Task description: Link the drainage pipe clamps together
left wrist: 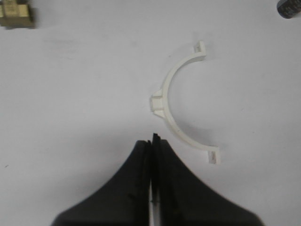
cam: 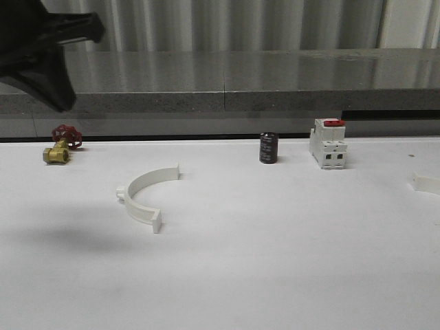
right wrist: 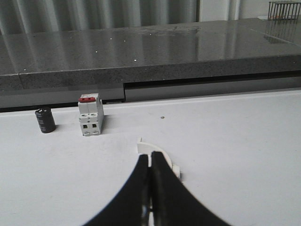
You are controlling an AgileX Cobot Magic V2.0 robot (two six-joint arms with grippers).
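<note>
One drainage pipe clamp, a white half ring with end tabs, lies flat on the white table left of centre. In the left wrist view this clamp rests just beyond and to one side of my left gripper, which hovers above the table, shut and holding nothing. A second clamp lies at the table's right edge, cut off by the frame. In the right wrist view that clamp peeks out from behind my right gripper, whose fingers are shut with nothing between them. My left arm hangs dark at the upper left.
A brass valve with a red handle sits at the far left. A black cylinder and a white breaker with a red switch stand near the table's back edge. A grey stone ledge runs behind the table.
</note>
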